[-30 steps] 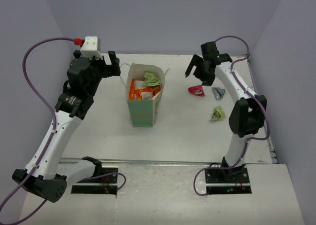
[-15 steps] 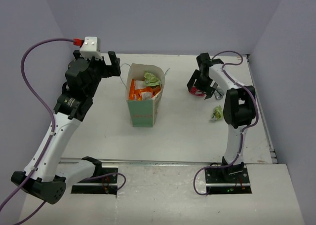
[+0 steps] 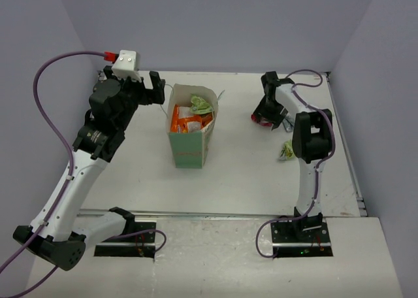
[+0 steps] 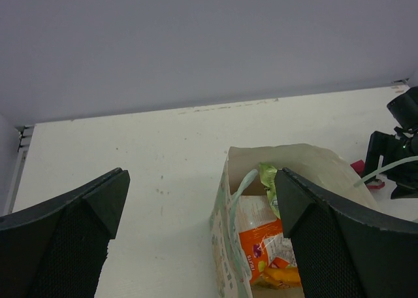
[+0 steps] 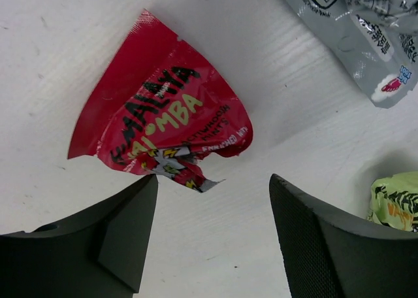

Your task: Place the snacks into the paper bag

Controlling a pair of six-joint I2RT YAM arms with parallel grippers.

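The right gripper (image 5: 214, 180) was seen low over the white table (image 3: 235, 167), well to the right of the boxy mint-green paper bag (image 3: 188, 148). Its two dark fingers (image 5: 98, 252) were held apart and nothing was clamped. Only the lower tip of a red crinkly foil packet (image 5: 163, 128) reached the gap between them, and whether it was touched could not be told. The left gripper (image 4: 199, 177) was spread wide and empty, above and just left of the bag's open top.

One bag was counted, standing upright. Three packets were counted on the table to its right:
- the red one;
- one grey crinkly packet (image 5: 356, 30) farther right of the bag, cut off by the top edge of the wrist view;
- one small yellow-green packet (image 3: 287, 151) in front of the grey one, cut off at the side of the wrist view.

From above, the red and grey packets were largely covered by the right arm.

Inside the bag, one crumpled green packet (image 3: 201, 104) was seen on top of orange-and-white pouches (image 3: 189, 123). These overlapped and were partly hidden by the bag's walls, so their number could not be made out.
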